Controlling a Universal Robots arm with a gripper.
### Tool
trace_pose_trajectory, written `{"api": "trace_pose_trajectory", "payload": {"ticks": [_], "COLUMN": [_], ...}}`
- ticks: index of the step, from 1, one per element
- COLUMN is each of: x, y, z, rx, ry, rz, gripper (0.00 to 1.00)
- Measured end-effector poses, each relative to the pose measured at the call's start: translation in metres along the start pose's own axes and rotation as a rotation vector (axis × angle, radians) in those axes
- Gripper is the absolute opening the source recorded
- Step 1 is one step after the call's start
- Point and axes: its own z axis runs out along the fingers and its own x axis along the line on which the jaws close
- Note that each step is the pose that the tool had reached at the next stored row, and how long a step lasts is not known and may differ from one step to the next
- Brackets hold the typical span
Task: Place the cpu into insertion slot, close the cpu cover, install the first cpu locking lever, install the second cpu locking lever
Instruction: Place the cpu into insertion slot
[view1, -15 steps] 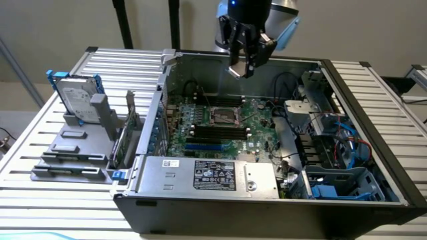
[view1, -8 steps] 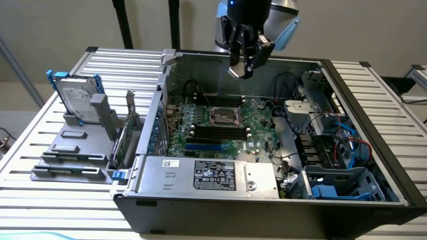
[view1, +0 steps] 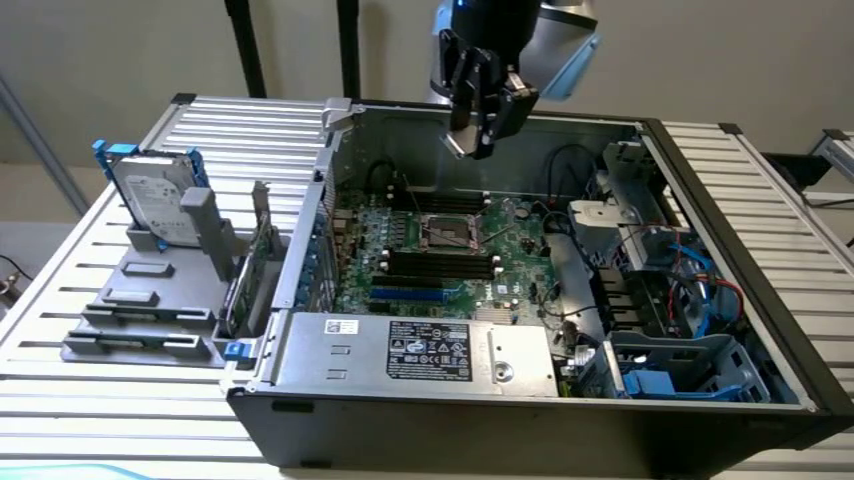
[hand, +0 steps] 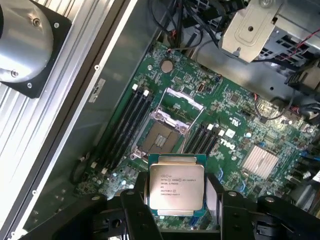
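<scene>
My gripper (view1: 475, 128) hangs above the open computer case, over its back wall. In the wrist view the gripper (hand: 176, 202) is shut on the cpu (hand: 176, 186), a flat square chip with a pale metal face and printed text, held by its edges between the black fingers (hand: 134, 210). The insertion slot (hand: 161, 139) lies uncovered on the green board below the chip and some way off; it also appears mid-board as the insertion slot (view1: 451, 232). The cpu cover (hand: 183, 99), a thin metal frame, stands swung up at the slot's far side.
Black memory slots (hand: 131, 120) flank the socket on both sides. A grey power supply (view1: 414, 350) fills the case's near side. A hard drive (view1: 154, 195) stands on the table at the exterior view's left. Cables and a blue drive cage (view1: 681, 370) crowd the right.
</scene>
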Motion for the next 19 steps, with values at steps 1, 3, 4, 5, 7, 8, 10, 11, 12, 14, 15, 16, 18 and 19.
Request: {"api": "trace_pose_trajectory", "payload": {"ticks": [1,3,4,5,7,8,10,11,12,14,15,16,18,19], "x": [0.0,0.0,0.0,0.0,0.0,-0.0001,-0.0001,-0.0002,-0.0002,-0.0002,-0.0002,-0.0002,-0.0003,-0.0003], "y": [0.0,0.0,0.0,0.0,-0.0001,0.0,0.0,0.0,0.0,0.0,0.0,0.0,-0.0001,-0.0001], "z": [0.0,0.0002,0.0002,0.0004,0.0009,0.0011,0.0018,0.0022,0.0026,0.0032,0.0036,0.004,0.0048,0.0054], "rx": [0.0069,0.0182,0.0219,0.0236,0.023,0.0222,0.0199,0.0188,0.0176,0.0154,0.0143,0.0131,0.0108,0.0096], "ry": [0.0035,0.0096,0.0116,0.0128,0.0138,0.0139,0.0141,0.0142,0.0142,0.0143,0.0144,0.0145,0.0146,0.0148], "rz": [0.011,0.035,0.05,0.065,0.099,0.116,0.152,0.17,0.19,0.226,0.244,0.262,0.298,0.315], "gripper": [0.55,0.55,0.55,0.55,0.55,0.55,0.55,0.55,0.55,0.55,0.55,0.55,0.55,0.55]}}
